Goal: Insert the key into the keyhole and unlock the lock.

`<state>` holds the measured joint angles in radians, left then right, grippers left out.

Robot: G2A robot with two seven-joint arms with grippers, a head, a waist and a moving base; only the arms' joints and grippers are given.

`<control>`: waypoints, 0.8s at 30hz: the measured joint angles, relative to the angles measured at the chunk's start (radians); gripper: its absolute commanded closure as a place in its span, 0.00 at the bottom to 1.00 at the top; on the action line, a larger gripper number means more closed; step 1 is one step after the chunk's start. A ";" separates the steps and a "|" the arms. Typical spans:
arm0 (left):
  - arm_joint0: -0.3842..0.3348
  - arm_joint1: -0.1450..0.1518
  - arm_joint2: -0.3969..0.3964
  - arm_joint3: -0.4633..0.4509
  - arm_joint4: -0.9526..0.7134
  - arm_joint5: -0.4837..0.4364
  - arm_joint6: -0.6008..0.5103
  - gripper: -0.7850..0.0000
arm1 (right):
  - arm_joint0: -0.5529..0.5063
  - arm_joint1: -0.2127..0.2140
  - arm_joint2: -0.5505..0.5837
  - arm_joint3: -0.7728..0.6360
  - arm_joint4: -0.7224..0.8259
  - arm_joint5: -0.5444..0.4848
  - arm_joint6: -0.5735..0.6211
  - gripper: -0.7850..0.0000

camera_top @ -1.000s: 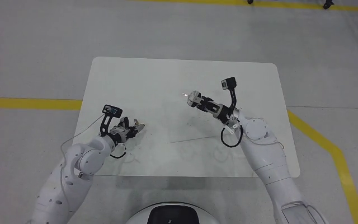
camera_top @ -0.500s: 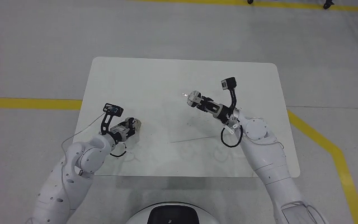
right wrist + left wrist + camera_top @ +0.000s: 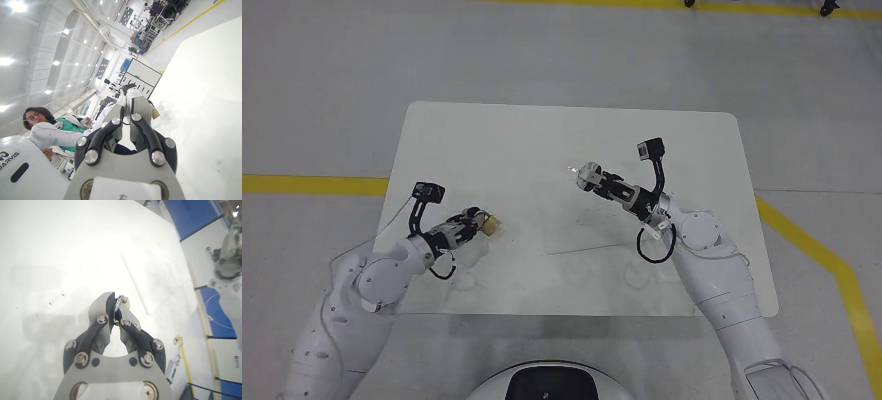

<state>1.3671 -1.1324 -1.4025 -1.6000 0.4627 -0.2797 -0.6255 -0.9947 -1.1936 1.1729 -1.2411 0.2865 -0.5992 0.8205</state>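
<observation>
left end effector [image 3: 116, 303] turned, clamping one lock [image 3: 128, 303] | right end effector [image 3: 129, 100] pinching one key [image 3: 573, 168]

The top camera sits above the arms, some way off, and looks steeply down on the whole white table [image 3: 542, 130]. The left wrist camera sits close behind the left gripper [image 3: 116, 302] and faces past it down onto the tabletop, with the right arm [image 3: 226, 262] at its edge. The right wrist camera sits close behind the right gripper [image 3: 130, 98] and tilts up across the table toward the ceiling [image 3: 37, 47]. All three views share the table and the brass lock [image 3: 127, 303].
</observation>
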 measured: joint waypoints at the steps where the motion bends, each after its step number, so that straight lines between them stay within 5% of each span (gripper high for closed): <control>1: 0.002 0.001 -0.016 0.006 -0.076 -0.007 -0.023 1.00 | 0.000 0.000 0.000 0.000 0.000 0.000 0.000 1.00; 10: -0.068 -0.003 -0.056 0.134 -0.696 0.085 -0.269 1.00 | 0.000 0.000 0.000 0.000 0.000 0.000 0.000 1.00; 17: -0.154 -0.012 0.025 0.164 -0.647 0.148 -0.229 1.00 | 0.000 0.000 0.000 0.000 0.000 0.000 0.000 1.00; 24: -0.155 -0.011 0.024 0.164 -0.617 0.152 -0.222 1.00 | 0.000 0.000 0.000 0.000 0.000 0.000 0.000 1.00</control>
<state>1.2123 -1.1435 -1.3789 -1.4355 -0.1539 -0.1281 -0.8475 -0.9947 -1.1936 1.1729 -1.2411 0.2865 -0.5992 0.8205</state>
